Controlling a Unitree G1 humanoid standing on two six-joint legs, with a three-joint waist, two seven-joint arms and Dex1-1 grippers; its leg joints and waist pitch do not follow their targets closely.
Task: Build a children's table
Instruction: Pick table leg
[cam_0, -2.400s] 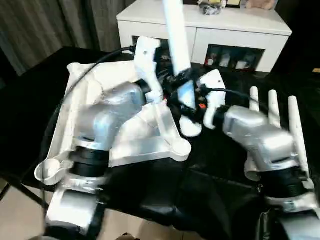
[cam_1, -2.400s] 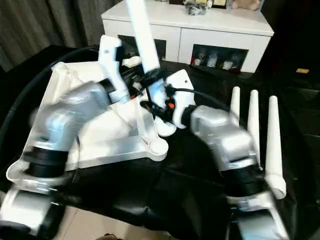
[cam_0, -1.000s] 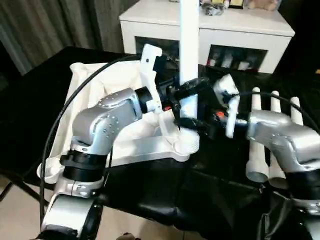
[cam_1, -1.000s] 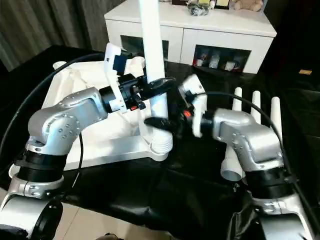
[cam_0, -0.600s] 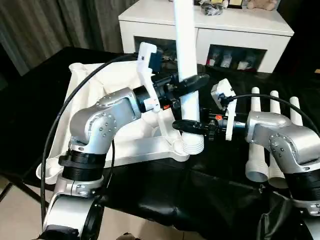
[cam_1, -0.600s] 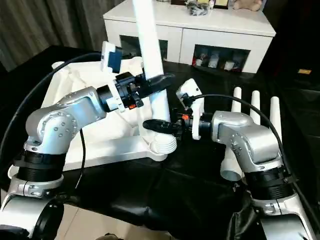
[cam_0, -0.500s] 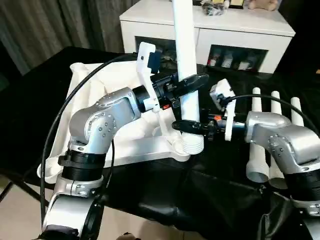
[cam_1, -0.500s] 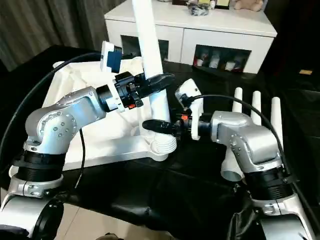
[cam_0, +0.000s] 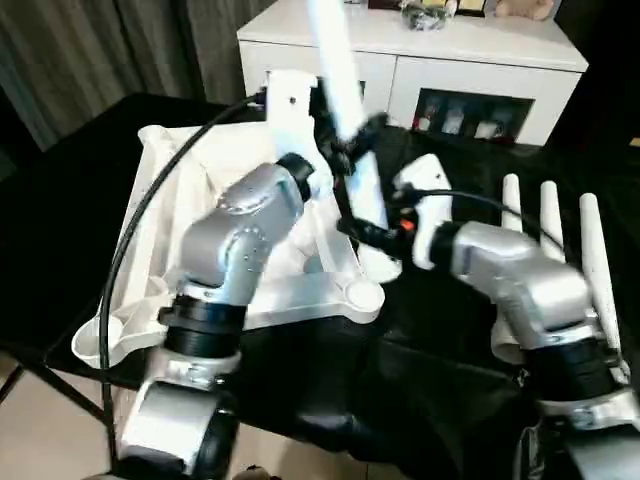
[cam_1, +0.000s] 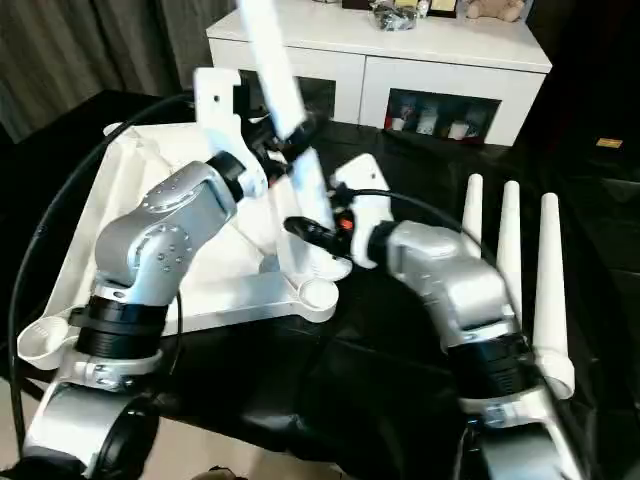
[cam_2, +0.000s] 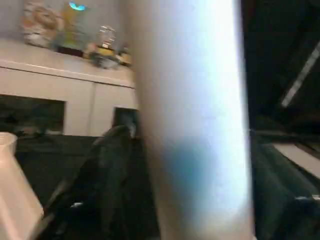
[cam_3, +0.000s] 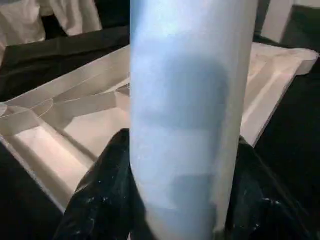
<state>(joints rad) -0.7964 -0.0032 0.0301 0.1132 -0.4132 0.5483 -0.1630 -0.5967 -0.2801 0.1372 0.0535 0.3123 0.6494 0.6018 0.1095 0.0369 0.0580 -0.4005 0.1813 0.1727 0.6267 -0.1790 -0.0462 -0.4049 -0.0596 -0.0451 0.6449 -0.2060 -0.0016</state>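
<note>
Leg: your long white tapered plastic tube leg (cam_1: 290, 130) tilts toward 11 o'clock.
Left gripper (cam_0: 352, 140): fingers' state, cannot tell.
Right gripper (cam_3: 180, 165): fingers clamp leg.

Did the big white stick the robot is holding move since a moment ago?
Yes. The leg stood upright before; now its top leans left, still in front of the white cabinet.
</note>
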